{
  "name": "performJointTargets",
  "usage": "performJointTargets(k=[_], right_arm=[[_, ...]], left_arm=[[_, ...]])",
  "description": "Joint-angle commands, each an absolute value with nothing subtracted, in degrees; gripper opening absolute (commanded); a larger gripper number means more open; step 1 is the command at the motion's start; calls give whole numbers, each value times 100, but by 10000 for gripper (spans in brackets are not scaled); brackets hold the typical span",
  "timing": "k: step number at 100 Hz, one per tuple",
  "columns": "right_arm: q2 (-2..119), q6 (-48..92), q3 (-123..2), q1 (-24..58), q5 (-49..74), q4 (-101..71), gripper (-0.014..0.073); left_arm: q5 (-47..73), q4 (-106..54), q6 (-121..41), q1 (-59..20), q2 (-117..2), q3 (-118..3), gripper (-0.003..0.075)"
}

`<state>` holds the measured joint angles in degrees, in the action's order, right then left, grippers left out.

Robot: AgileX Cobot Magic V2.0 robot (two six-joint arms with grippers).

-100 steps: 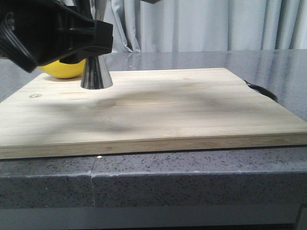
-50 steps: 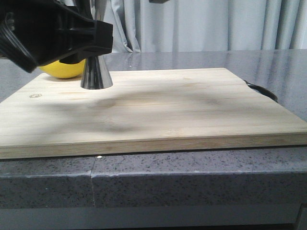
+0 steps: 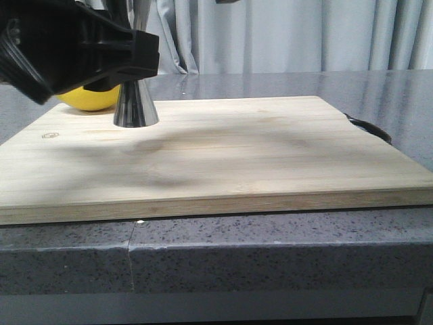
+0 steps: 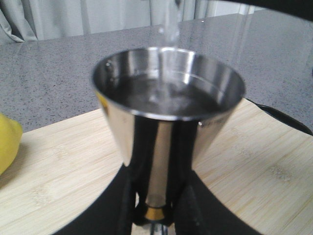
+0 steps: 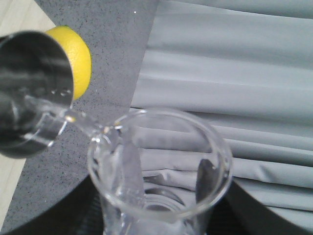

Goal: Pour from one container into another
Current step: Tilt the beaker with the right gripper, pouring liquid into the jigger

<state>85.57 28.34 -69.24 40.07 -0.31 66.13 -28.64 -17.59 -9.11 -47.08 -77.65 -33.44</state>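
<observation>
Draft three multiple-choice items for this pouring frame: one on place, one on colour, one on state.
1. Where is the jigger?
A. above the wooden board
B. on the bare counter
C. on a tray

2. What colour is the lemon behind it?
A. green
B. yellow
C. red

3. What is the glass beaker doing?
A. standing upright on the board
B. lying empty on the counter
C. tilted, pouring into the jigger

Answers:
1 A, the left gripper holds it above the board in the front view.
2 B, yellow in every view.
3 C, a clear stream leaves its lip and lands in the jigger's cup.
</observation>
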Motion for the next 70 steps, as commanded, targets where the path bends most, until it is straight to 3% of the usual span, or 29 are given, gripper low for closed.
performJointTargets(k=[1, 39, 70], right_arm=[[8284, 2853, -7138, 4020, -231, 6647, 174], [8284, 2831, -7138, 4020, -231, 6607, 174], [8284, 2746, -7138, 4020, -188, 5413, 174]], left_arm=[[-3388, -1716, -859, -4690, -7581, -3501, -19], [-3388, -1716, -859, -4690, -7581, -3501, -19], [-3388, -1716, -859, -4690, -7581, -3501, -19]])
